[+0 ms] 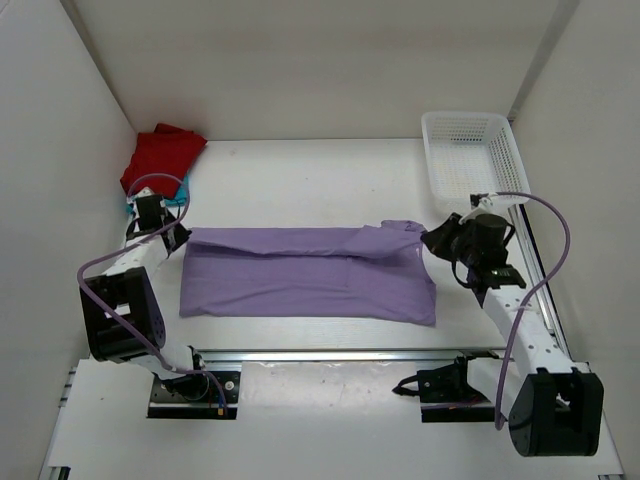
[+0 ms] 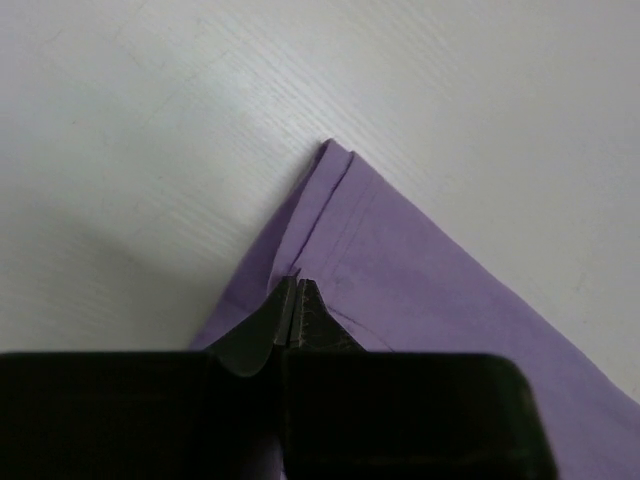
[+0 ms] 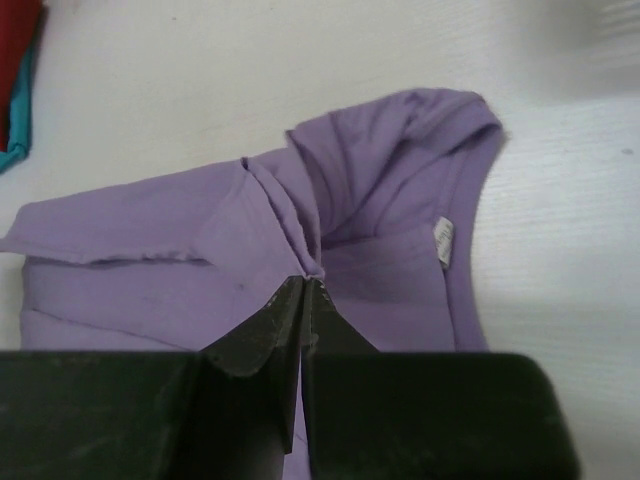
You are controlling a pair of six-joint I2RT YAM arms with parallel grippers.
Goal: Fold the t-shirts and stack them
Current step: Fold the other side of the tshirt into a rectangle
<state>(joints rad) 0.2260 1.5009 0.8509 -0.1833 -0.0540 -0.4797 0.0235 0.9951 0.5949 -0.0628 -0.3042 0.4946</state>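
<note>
Both grippers are clenched on the lilac t-shirt [image 1: 300, 278], spread across the middle of the tabletop [image 1: 300, 180]. The left gripper [image 2: 296, 285] pinches its far-left corner, and the right gripper [image 3: 303, 282] holds bunched cloth near the collar. A dark red t-shirt [image 1: 160, 155] lies on a teal t-shirt [image 3: 15, 150] in the far-left corner.

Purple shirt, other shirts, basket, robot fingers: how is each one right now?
purple shirt: half folded, flat, collar end bunched up.
red shirt: folded in the corner.
teal shirt: mostly hidden under red shirt.
basket: upright, looks empty.
left fingers: shut on purple shirt.
right fingers: shut on purple shirt.
</note>
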